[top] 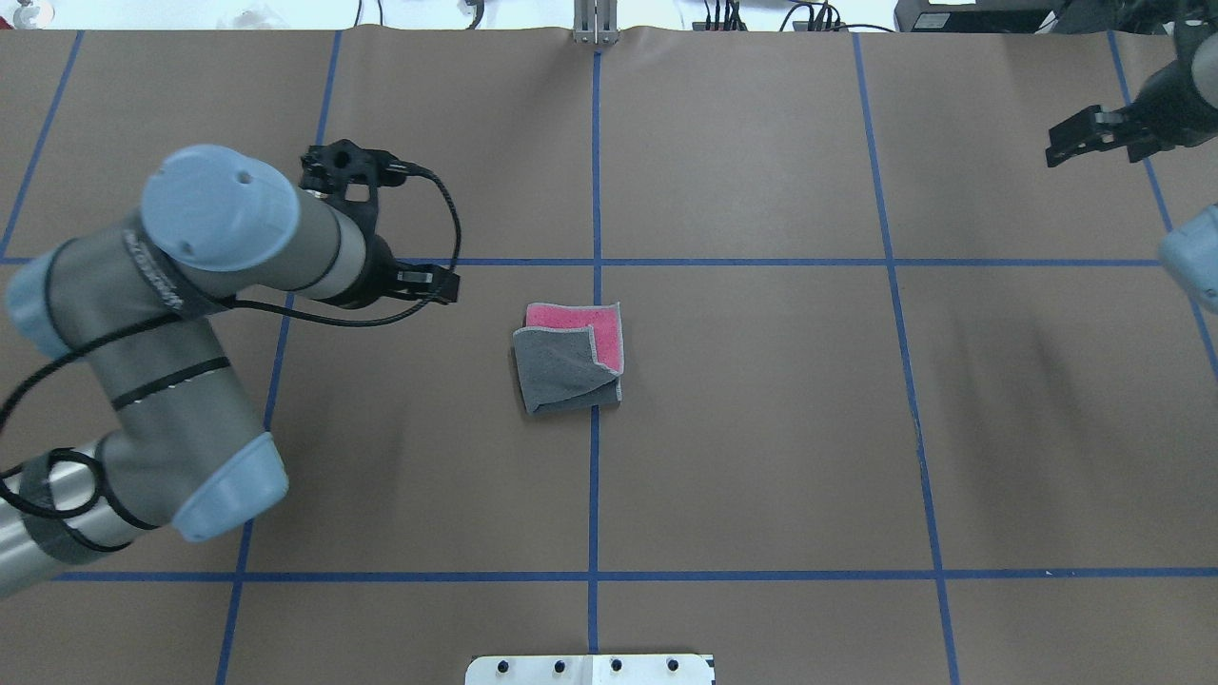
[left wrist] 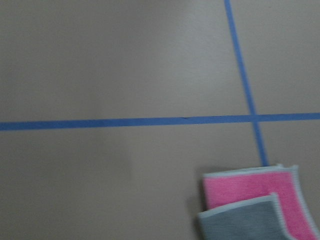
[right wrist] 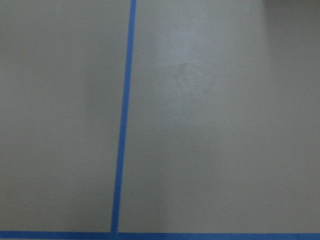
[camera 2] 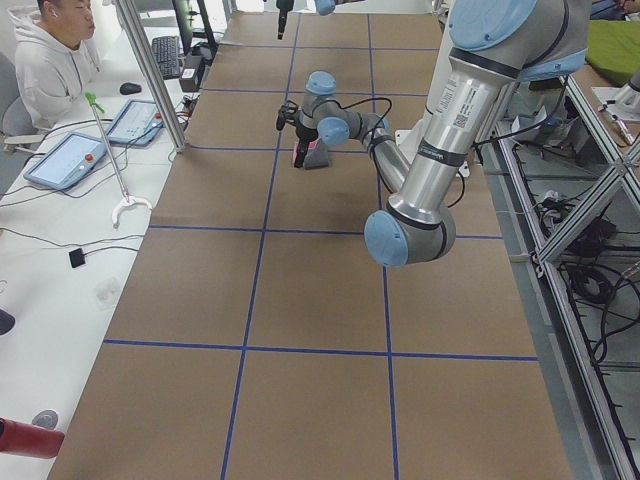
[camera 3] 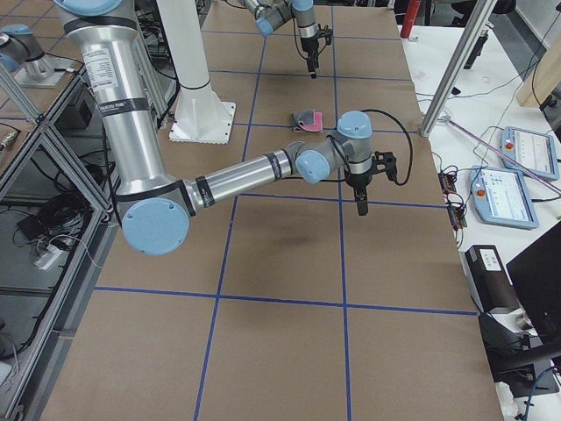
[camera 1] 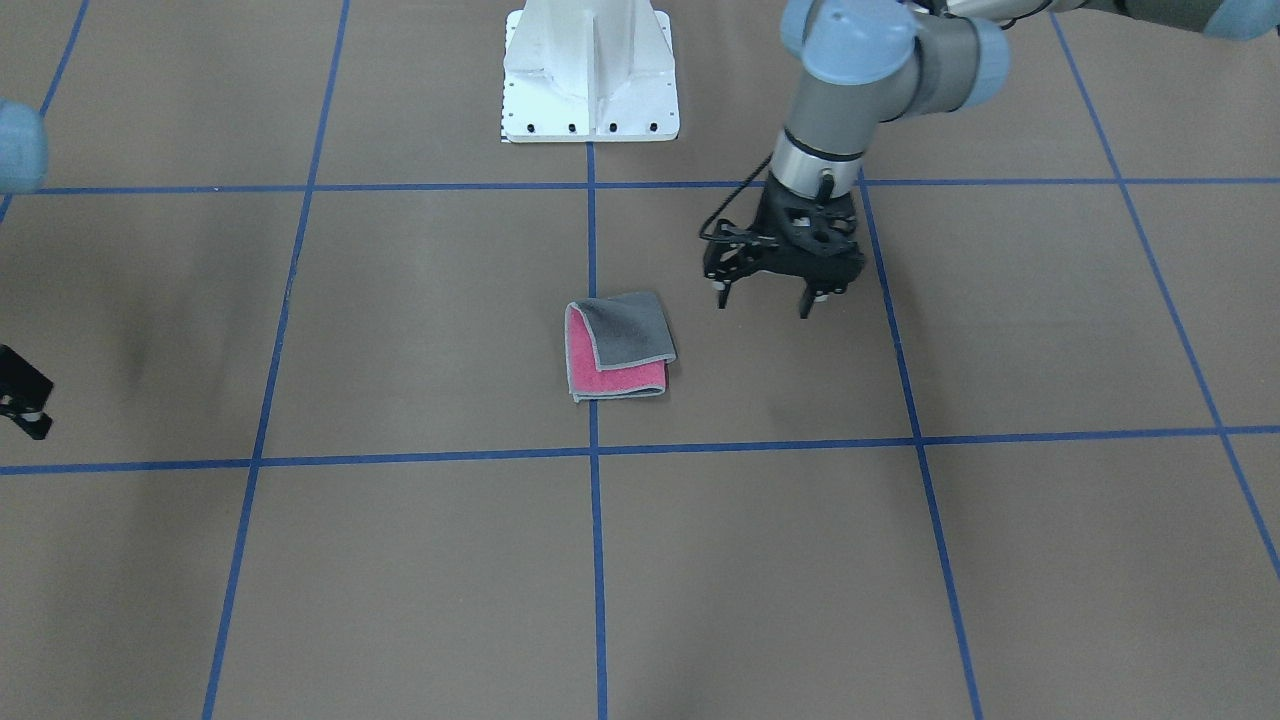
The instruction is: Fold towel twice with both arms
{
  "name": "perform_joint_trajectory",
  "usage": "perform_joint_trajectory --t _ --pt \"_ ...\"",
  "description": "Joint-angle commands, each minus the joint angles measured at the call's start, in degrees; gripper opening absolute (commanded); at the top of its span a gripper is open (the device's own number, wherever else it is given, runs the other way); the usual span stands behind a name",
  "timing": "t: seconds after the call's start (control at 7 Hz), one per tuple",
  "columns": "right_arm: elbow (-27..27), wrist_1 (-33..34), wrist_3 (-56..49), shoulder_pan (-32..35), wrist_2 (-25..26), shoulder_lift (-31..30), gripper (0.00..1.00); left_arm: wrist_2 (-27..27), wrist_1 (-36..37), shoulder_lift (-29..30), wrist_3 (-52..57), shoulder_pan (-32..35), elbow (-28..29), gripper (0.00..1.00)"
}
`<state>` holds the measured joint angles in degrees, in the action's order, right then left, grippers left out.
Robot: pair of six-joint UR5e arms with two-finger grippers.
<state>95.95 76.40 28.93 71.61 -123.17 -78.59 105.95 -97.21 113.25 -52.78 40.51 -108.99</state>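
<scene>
Here the towel (top: 569,369) seemingly lies twice-folded, so our left pincer (camera 1: 765,300) hangs spread beside it; the distant right pincer (top: 1075,141) is spread too.

**Work cell surroundings: gridded table, operators' bench**

The table (top: 761,428) has a brown covering divided into squares by blue tape lines (top: 596,143). A white bench (camera 2: 60,250) on the operators' side holds two tablets (camera 2: 65,160), a keyboard (camera 2: 165,55) and a mouse (camera 2: 130,88). A person in a white hoodie (camera 2: 50,60) sits there. An aluminium post (camera 2: 150,75) stands at the table edge. Lighting is even.
</scene>
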Motion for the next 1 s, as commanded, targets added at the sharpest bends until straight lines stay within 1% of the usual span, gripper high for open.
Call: perform_joint_trajectory --t 0.0,0.14,0.29,0.43,0.57,0.71,0.86 --pt "-3.6 -0.3 -16.5 8.9 -4.4 -6.0 1.0 9.9 1.0 -11.5 23.7 14.7 -2.8 1.0" --pt "-5.7 -0.3 -21.8 13.0 -4.8 -8.1 1.0 13.7 1.5 -14.5 32.9 22.8 -1.8 1.0" --pt "-6.9 -0.4 -23.2 15.0 -4.9 -10.4 1.0 18.4 1.5 -16.7 40.8 29.4 0.9 1.0" --pt "-6.8 -0.5 -23.4 17.5 -4.7 -12.8 1.0 22.2 1.5 -19.4 47.4 35.0 4.2 1.0" --pt "-6.8 -0.6 -23.6 19.8 -4.7 -15.2 1.0 23.4 0.8 -22.5 50.3 39.0 8.6 1.0" --pt "-6.4 -0.5 -24.3 20.5 -4.9 -16.4 1.0 24.5 0.7 -24.1 50.6 41.8 12.7 1.0" --pt "-6.2 -0.5 -24.4 20.8 -5.3 -16.9 1.0 24.8 0.6 -24.0 55.5 43.5 16.4 1.0"
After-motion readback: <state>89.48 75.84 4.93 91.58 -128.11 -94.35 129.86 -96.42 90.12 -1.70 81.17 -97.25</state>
